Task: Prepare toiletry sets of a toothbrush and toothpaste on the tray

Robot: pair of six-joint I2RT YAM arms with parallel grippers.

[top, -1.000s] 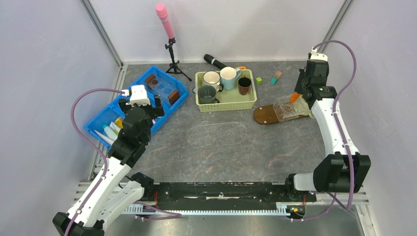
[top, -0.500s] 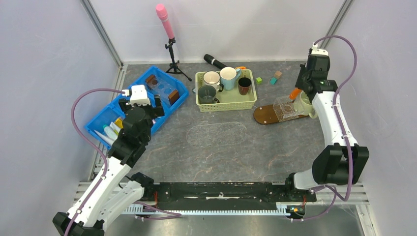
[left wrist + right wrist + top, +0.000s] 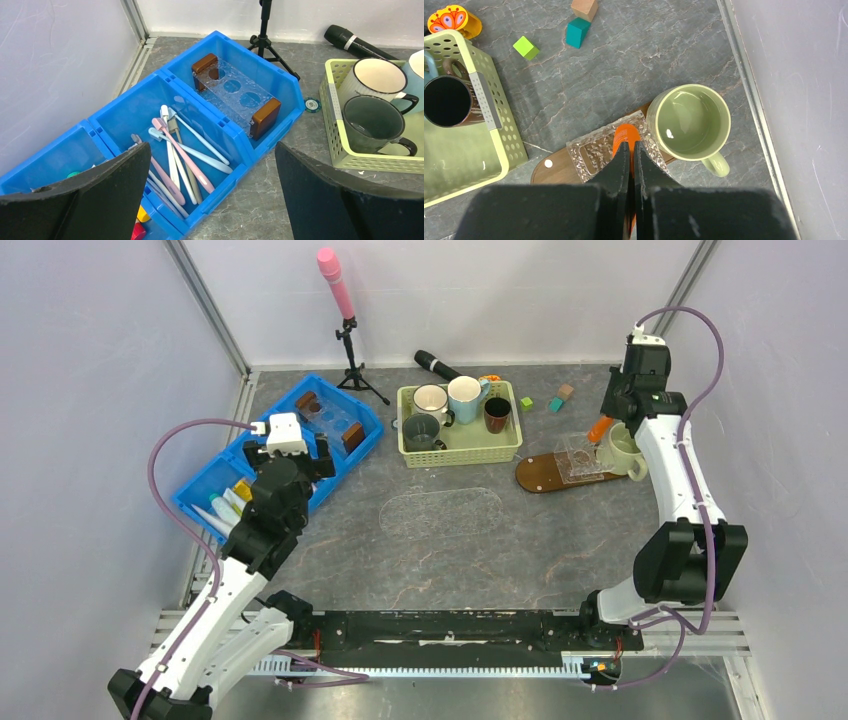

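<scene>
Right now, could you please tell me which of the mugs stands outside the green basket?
The pale green mug, alone at the far right by the end of the brown tray; the other four mugs all sit inside the basket.

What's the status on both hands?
Left hand open over blue bin, toothbrushes below. Right hand shut on orange toothpaste above tray. Green mug at tray's end.
</scene>
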